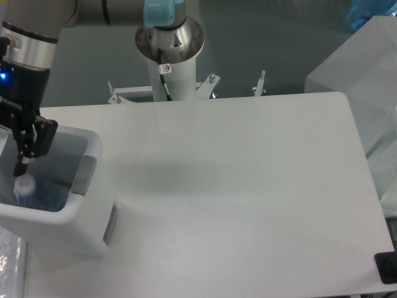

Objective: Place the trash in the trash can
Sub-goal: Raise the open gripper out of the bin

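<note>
Fingers (38,135) dark, pointing down over bin (87,239) opening at table's (248,186) left edge; only one finger clearly seen, other cut by frame edge, so can't tell if spread or clenched. Gripper (22,146) just above bin interior. Bottle (34,189) inside bin, cap near left wall, apart from fingers. Wrapper not visible. Arm base (169,43) behind table, w/ blue cap.

No text could be read. A small white sticker with a red mark (166,68) sat on the white cylindrical robot base column (169,77) at upper centre, too small to make out. Faint lettering on the black gripper body (17,102) at upper left was illegible.
</note>
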### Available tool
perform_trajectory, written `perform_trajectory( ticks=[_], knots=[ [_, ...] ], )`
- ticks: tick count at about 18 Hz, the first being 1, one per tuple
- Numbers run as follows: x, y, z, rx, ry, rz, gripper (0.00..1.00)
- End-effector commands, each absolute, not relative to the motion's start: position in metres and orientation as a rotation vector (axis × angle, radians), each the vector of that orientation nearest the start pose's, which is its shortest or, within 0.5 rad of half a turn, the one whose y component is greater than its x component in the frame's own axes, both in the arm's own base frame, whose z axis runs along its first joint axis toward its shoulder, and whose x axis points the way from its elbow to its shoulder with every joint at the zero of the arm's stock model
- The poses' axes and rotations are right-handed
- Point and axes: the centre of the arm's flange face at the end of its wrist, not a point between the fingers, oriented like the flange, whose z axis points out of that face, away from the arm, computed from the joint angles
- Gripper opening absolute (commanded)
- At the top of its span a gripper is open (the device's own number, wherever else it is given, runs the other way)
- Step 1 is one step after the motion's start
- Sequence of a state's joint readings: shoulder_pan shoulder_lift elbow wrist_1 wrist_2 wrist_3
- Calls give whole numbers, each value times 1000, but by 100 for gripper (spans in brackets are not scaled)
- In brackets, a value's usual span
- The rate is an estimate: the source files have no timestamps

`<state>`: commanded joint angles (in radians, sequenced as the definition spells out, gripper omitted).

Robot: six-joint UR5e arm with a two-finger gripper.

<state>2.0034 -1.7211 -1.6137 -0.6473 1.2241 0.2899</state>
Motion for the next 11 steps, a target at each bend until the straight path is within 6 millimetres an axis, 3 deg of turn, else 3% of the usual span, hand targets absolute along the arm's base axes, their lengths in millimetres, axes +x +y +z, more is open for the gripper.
perform_trajectory(
  ticks=[3, 5, 7, 8, 11],
  knots=[
    [-93, 598, 488, -2376, -2, -73, 83],
    [-93, 597, 492, -2369, 1, -68, 96],
    [-100, 598, 502, -2352, -12, -51, 100],
    [-112, 596, 505, -2348, -32, -33, 100],
    [-172, 582, 521, -2314, -139, 36, 100]
  ],
)
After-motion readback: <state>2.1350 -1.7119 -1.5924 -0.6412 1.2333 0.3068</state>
